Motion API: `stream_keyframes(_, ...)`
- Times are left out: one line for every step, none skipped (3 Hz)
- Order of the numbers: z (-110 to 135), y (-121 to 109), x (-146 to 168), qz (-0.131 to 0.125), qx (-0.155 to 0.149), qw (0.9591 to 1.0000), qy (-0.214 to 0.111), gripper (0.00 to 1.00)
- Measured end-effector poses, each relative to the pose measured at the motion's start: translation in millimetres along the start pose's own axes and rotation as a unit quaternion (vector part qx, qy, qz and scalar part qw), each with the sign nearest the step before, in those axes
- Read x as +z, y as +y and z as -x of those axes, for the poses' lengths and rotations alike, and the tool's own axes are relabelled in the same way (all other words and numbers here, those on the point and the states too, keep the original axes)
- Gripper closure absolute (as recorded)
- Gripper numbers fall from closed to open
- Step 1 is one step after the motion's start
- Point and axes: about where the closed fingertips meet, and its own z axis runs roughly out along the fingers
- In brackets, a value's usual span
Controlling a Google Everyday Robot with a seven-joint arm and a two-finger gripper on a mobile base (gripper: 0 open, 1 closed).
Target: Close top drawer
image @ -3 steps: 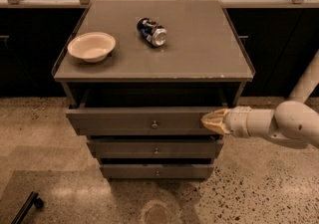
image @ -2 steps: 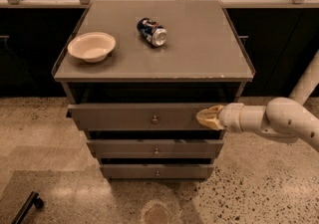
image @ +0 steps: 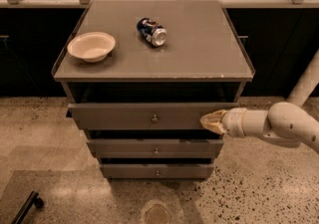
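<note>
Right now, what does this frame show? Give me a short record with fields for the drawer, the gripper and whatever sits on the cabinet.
top drawer: partly pulled out, dark gap under the cabinet top
gripper: at the right end of the top drawer's front, apparently touching it
arm: reaches in from the right
on top: bowl at left, can on its side near the middle

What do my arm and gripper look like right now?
The gripper, at the top drawer front's right end, is a tan, tapered tip. Behind it is a white ringed collar, then a smooth white tubular arm. No cables show.
</note>
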Motion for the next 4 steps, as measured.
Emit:
stream_keyframes(-25.3, 5.9, -55.7, -0.019, 0.034, 0.9984, 0.041, 1.0)
stream_keyframes(-18.8, 5.2, -58.0, -0.021, 0.03, 0.9985, 0.042, 0.81)
stream_keyframes(-18.9, 5.2, -57.9, -0.021, 0.031, 0.9985, 0.042, 0.58)
stream_keyframes(-18.9, 5.2, -57.9, -0.021, 0.031, 0.9985, 0.042, 0.35)
